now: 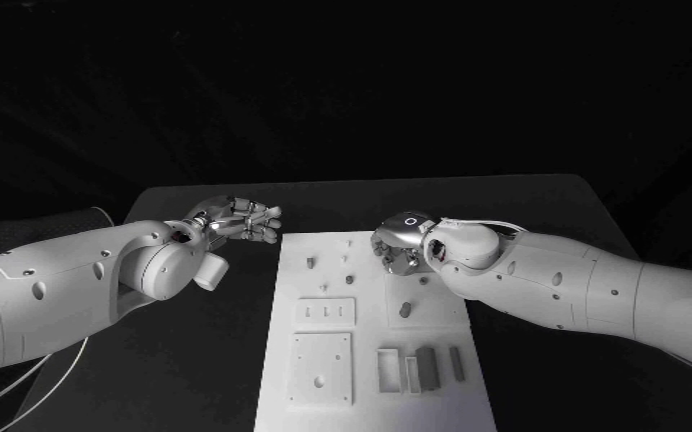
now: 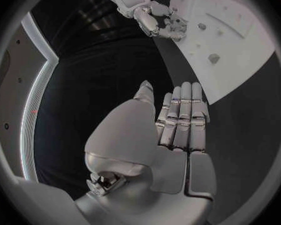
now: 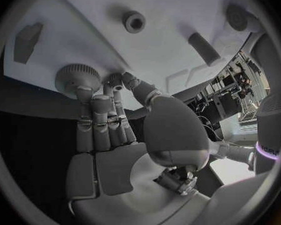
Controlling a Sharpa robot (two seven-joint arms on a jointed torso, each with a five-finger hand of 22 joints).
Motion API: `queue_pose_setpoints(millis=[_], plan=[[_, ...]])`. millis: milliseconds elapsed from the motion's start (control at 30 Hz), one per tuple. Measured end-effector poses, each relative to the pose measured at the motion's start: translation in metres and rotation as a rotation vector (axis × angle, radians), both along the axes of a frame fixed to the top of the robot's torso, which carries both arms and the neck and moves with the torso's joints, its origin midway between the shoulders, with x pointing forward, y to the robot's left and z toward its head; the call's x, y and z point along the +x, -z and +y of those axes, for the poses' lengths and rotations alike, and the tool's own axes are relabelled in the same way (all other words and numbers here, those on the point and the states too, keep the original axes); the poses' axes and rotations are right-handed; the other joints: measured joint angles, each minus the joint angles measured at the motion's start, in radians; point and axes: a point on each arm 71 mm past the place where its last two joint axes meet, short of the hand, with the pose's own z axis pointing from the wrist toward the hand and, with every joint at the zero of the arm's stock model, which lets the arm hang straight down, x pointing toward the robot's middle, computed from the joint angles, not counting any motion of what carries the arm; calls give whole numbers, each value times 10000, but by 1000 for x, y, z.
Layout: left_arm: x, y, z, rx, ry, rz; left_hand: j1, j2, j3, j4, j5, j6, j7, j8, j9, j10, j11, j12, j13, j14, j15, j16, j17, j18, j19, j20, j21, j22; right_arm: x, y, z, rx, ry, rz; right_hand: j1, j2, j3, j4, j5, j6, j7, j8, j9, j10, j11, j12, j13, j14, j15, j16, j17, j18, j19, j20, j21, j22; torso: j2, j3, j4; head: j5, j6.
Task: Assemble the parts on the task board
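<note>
In the head view I am watching my right hand [image 1: 400,248] hanging over the far right part of the task board [image 1: 433,407], fingers curled down onto something I cannot make out, while my left hand [image 1: 238,219] is hovering off the board's far left corner above the black worktop [image 1: 216,372], fingers bent, carrying nothing I can see. The left wrist view is showing that hand [image 2: 178,130] with fingers straight and together, nothing held, the board [image 2: 240,80] lying beyond them. The right wrist view is showing fingertips [image 3: 84,92] touching a round ridged part [image 3: 76,76] at the board's edge [image 3: 28,82]; I judge the hold unsettled, so the part is risking a slip off onto the worktop, or tilting and jamming if pressed askew.
</note>
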Motion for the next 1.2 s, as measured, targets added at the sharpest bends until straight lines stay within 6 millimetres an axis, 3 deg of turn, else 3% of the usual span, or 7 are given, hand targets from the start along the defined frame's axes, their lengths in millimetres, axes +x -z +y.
queue_pose_setpoints(millis=[500, 667, 1200], plan=[[-1, 0, 1, 11, 7, 28, -4, -4, 0, 0, 0, 0, 0, -3, -10, 0, 0, -37, 0, 0, 0, -41, 21, -6, -1, 1, -39, -9, -4, 0, -2, -27, -19, 1, -108, -108, -28, 28, 0, -1, 0, -53, 12, -124, 36, -43, 123, -40, 38, -1, -46, -1, -17, 14, 0, 0, 8, 11, 8, -43, -20], [-1, 0, 2, 14, 13, 42, -41, -40, 0, 0, 0, 0, 0, -37, -10, 0, 0, -64, 0, 0, 0, -41, 31, -9, -1, 1, -40, -9, -4, 0, -2, -27, -17, -38, -119, -225, -27, 28, 0, -102, 94, -169, -7, -311, 93, -202, 223, -147, 40, -2, -71, 0, -108, 31, 0, 0, 11, 17, 8, -58, 0], [-1, 0, 3, 26, 2, 69, -40, -40, 0, 0, 0, 0, 0, -37, -19, 0, 0, -83, -8, 0, 1, -79, 51, -80, -2, -75, -39, -20, -6, 0, -4, -41, -22, -46, -108, -292, -27, 28, 0, -125, 3, -233, 20, -452, 124, -386, 369, -267, 89, 87, -92, 5, -144, 68, 0, 0, 21, 12, 18, -81, 8]])
